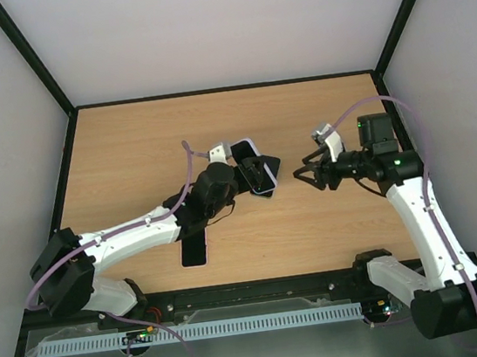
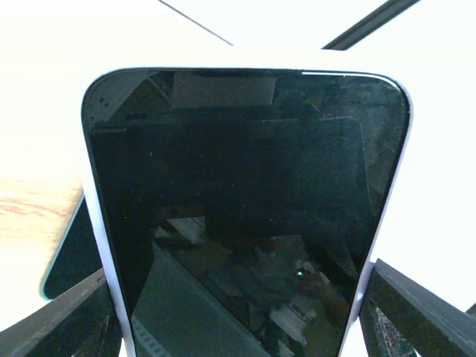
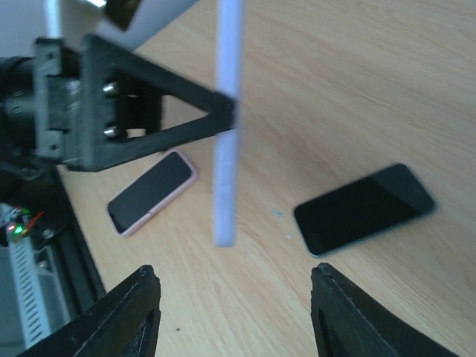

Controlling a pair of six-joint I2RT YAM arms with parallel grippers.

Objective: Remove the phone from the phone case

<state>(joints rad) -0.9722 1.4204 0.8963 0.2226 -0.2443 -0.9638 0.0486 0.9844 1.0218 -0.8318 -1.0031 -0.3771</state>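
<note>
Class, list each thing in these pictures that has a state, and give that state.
lavender-cased phone: in its case, held off the table, screen dark.
left pincer: shut on the lavender-cased phone.
right pincer: open, empty.
pink-cased phone: flat on table, screen dark.
black phone: flat on table, screen dark.

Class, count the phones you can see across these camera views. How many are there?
3. A lavender-edged phone is held upright in the left gripper. A pink-cased phone and a black phone lie on the table. No others show.
</note>
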